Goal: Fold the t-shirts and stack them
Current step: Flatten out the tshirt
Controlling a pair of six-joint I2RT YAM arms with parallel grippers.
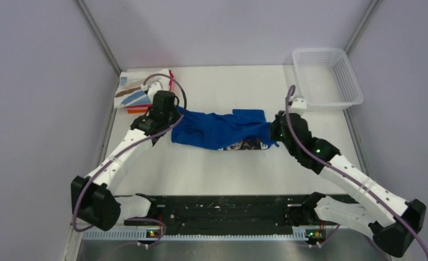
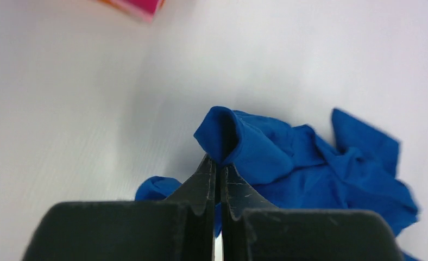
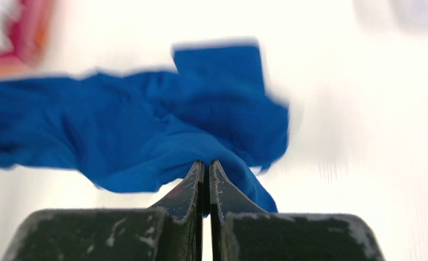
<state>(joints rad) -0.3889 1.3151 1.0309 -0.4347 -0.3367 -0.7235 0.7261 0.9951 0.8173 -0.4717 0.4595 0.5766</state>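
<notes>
left fingers (image 2: 203, 184) closed, right fingers (image 3: 192, 189) apparently closed

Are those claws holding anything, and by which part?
Both hold the blue t-shirt: the left gripper pinches a fold at its left end, the right gripper bunched cloth at its right end.

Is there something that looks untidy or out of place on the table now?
Yes. The blue t-shirt lies crumpled and twisted in the middle of the table, not spread flat, with its print mostly hidden. The left gripper and right gripper each pinch one end. Nothing looks spilled or damaged.
</notes>
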